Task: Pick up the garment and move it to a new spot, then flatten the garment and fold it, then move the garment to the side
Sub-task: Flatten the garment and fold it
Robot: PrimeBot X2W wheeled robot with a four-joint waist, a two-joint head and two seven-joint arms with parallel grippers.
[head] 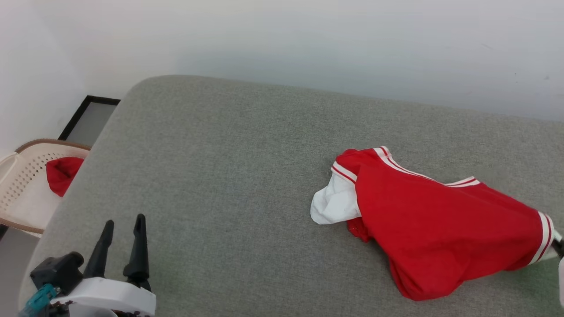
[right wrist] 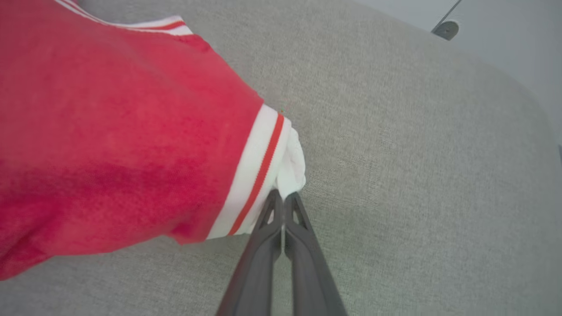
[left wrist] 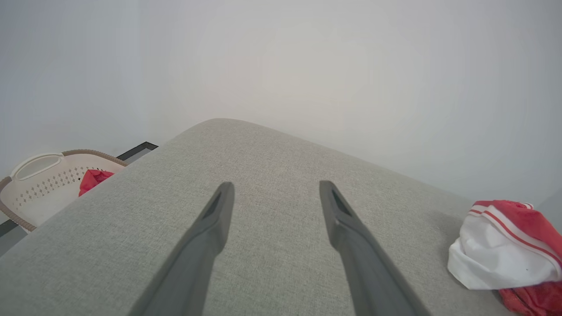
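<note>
Pinching the garment [right wrist: 131, 131] by its white sleeve end, the right pincer [right wrist: 283, 197] is clenched on the cloth. The garment lies crumpled on the right part of the grey fabric surface [head: 220, 176]. Well apart, the left pincer [head: 124, 222] hovers spread and empty over the surface's left side, near a beige basket [head: 22, 189] holding a small red cloth [head: 61, 174].
</note>
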